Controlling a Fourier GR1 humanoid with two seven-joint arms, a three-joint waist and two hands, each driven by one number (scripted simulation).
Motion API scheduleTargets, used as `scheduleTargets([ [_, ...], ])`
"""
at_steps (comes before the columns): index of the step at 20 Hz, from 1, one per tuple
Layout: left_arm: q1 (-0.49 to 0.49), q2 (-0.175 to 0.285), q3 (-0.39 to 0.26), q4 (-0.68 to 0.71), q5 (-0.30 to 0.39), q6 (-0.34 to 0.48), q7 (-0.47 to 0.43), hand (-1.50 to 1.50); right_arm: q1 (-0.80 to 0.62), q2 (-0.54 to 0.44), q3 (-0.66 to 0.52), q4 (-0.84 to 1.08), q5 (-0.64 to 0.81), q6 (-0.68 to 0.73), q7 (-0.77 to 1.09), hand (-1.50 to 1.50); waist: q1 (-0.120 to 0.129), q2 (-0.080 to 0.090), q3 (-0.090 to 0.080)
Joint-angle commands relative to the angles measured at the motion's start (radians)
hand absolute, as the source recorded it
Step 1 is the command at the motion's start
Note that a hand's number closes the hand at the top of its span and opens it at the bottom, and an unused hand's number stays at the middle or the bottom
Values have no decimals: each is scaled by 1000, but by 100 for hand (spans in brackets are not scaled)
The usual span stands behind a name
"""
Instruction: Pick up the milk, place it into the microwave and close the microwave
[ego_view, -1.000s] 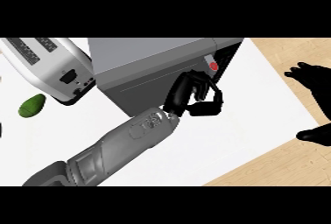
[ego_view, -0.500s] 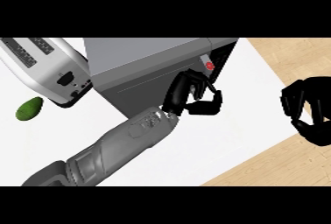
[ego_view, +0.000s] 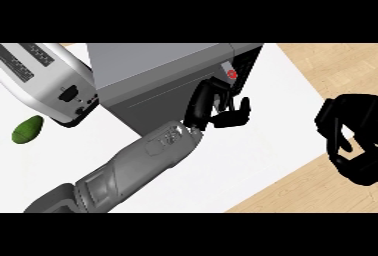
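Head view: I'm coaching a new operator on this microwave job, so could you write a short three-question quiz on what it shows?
1. True or false: the left hand is at the front of the microwave, just below its red button.
2. Where does the small green item lie? A) on the white counter, beside the toaster; B) on top of the microwave; C) in the left hand.
3. Fill in: the right hand shows near the view's ____ edge, past the counter's edge.

Key: 1 true; 2 A; 3 right.
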Motion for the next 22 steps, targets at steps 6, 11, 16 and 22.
scheduleTargets([
  [6,-95,-55,11,47,4,1,-18,150,24,1,27,-79,-31,62,-22,150,-44,6,3],
  [11,-92,-55,6,47,9,15,-28,150,20,-8,31,-113,-39,56,1,150,-44,9,2],
  [16,14,-57,178,-8,221,17,77,150,75,-26,130,-149,-38,99,73,150,17,37,-16],
  [22,50,-59,288,-17,323,-49,15,150,151,0,173,-201,-64,63,99,150,59,25,-17],
])
